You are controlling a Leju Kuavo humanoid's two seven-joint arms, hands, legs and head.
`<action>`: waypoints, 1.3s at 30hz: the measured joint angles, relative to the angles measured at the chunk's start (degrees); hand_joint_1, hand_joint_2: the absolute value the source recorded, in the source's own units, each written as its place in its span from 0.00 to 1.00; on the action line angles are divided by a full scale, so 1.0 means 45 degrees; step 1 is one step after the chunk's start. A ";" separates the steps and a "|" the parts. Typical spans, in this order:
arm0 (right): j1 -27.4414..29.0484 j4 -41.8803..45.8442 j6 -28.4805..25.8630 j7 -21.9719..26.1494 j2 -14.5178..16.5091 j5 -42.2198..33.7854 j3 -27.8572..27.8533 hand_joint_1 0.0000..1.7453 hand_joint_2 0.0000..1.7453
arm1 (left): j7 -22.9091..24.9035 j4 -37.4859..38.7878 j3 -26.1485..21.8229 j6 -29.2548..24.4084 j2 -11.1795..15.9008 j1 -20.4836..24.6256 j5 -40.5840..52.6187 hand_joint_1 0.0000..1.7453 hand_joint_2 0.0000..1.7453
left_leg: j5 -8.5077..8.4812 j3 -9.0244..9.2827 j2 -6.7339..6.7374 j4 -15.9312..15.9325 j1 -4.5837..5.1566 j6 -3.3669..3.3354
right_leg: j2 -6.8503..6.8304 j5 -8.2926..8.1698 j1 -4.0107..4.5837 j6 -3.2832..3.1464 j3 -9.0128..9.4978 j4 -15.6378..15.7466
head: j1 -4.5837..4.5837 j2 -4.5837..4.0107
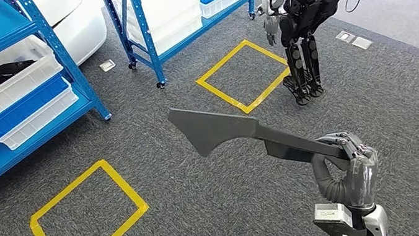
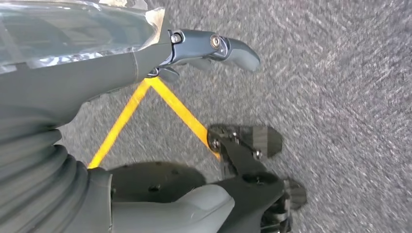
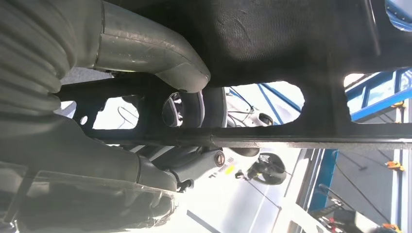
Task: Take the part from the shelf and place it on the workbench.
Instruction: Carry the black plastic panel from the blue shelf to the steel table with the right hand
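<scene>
A long dark grey part (image 1: 221, 130), wide and flat at its far end, juts up and to the left over the carpet. My right hand (image 1: 349, 169) grips its narrow end at the lower right of the head view. In the right wrist view the part (image 3: 291, 39) is a black panel with cut-out holes, and the right hand (image 3: 145, 48) wraps its thumb over one of its bars. My left hand (image 2: 73, 92) hangs over the carpet with its finger (image 2: 223, 48) and thumb (image 2: 194, 208) apart and nothing between them.
A blue shelf (image 1: 71, 70) with white and blue bins stands at the left. A second blue shelf (image 1: 143, 27) stands at the back. Two yellow tape squares (image 1: 87, 221) (image 1: 244, 75) mark the grey carpet. Another humanoid robot (image 1: 304, 10) stands just to the right of the far square.
</scene>
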State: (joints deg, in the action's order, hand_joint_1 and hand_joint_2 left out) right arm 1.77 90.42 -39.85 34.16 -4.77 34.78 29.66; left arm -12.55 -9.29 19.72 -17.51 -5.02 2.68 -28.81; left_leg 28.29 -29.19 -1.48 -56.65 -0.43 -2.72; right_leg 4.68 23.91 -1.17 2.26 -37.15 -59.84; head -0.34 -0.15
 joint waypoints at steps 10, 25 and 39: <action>-0.0474 -0.0460 0.0000 0.0018 -0.0222 -0.0237 0.0422 1.00 1.00 | 0.0068 0.0000 -0.0038 -0.0113 -0.0037 -0.0076 -0.0136 0.00 1.00 | -0.0103 -0.0182 0.1682 -0.0040 0.0114 0.0162 | -0.1795 0.0633 -0.0093 0.0301 0.0881 0.0160 | 0.0062 0.0000; -0.1133 -0.0958 0.0000 0.0291 -0.0330 -0.0682 0.0841 1.00 1.00 | 0.0117 0.0000 -0.0129 -0.0242 -0.0023 -0.0097 -0.0169 0.00 1.00 | 0.0235 -0.0336 -0.0502 -0.0734 -0.0032 0.0397 | 0.0163 0.0127 -0.0082 -0.0266 0.0635 0.0450 | -0.0028 0.0000; -0.1349 -0.1283 -0.0015 0.0483 -0.0388 -0.0936 0.1021 1.00 1.00 | 0.0257 0.0000 -0.0137 -0.0336 -0.0071 -0.0111 -0.0141 0.00 1.00 | -0.0188 -0.0166 0.1407 0.0110 0.0098 0.0102 | -0.1452 0.0878 -0.0117 0.0416 0.0225 -0.0813 | 0.0084 0.0000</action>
State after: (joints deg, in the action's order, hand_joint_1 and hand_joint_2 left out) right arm -4.30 84.65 -39.91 36.33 -6.52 30.57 34.25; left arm -11.39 -9.29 19.10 -19.02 -5.34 2.18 -29.45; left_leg 27.44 -29.93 4.85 -56.16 0.01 -2.26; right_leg -1.86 27.86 -1.70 4.13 -36.14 -63.50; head 0.04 -0.15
